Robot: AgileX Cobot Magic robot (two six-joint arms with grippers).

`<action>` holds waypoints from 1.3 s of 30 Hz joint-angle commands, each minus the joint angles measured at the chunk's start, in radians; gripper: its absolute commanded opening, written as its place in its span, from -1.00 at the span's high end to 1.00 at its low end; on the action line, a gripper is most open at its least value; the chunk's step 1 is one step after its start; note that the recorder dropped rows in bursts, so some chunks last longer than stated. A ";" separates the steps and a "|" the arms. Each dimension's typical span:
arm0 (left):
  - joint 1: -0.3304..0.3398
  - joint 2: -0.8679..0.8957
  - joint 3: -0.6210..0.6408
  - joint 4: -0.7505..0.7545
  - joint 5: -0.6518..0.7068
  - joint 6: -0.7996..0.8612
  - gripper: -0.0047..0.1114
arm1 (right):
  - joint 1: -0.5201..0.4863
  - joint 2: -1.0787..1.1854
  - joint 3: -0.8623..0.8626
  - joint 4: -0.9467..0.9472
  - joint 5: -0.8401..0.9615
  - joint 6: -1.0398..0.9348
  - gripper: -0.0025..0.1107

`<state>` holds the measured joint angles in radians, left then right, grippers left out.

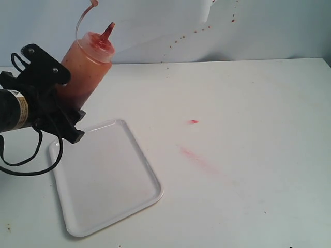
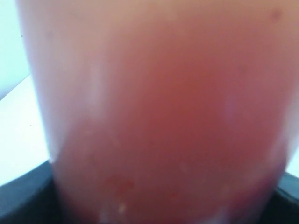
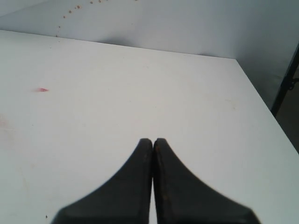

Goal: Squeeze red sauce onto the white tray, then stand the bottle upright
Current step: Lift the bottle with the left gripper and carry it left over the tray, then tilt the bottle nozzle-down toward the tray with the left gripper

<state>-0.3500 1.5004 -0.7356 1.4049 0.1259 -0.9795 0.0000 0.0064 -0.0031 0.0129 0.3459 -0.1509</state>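
The bottle (image 1: pixel 87 66) is a translucent orange-red squeeze bottle with a red pointed nozzle and a thin tethered cap. It leans to the right, nozzle up, above the far left corner of the white tray (image 1: pixel 103 175). My left gripper (image 1: pixel 64 106) is shut on its lower body. In the left wrist view the bottle (image 2: pixel 159 116) fills the frame as a red blur. No blob of red sauce shows on the tray. My right gripper (image 3: pixel 153 141) is shut with nothing in it, over bare table, and does not show in the exterior view.
A small bright red speck (image 1: pixel 193 122) and a faint pink smear (image 1: pixel 196 157) lie on the white table to the right of the tray. Small reddish splatter dots (image 1: pixel 183 37) mark the back wall. The table's right edge (image 3: pixel 261 93) shows in the right wrist view.
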 commanded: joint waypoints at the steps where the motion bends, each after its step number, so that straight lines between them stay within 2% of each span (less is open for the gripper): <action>1: 0.001 -0.011 -0.002 0.003 0.009 -0.006 0.92 | 0.000 -0.006 0.003 0.002 -0.001 0.003 0.96; 30: 0.001 -0.011 0.002 -0.001 0.003 -0.007 0.92 | 0.000 -0.006 0.003 0.002 -0.001 0.003 0.96; 39: 0.001 -0.011 0.002 0.045 0.011 -0.007 0.92 | 0.000 -0.006 0.003 0.002 -0.001 0.003 0.96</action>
<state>-0.3500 1.5004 -0.7298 1.4350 0.1276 -0.9795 0.0000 0.0064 -0.0031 0.0129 0.3459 -0.1509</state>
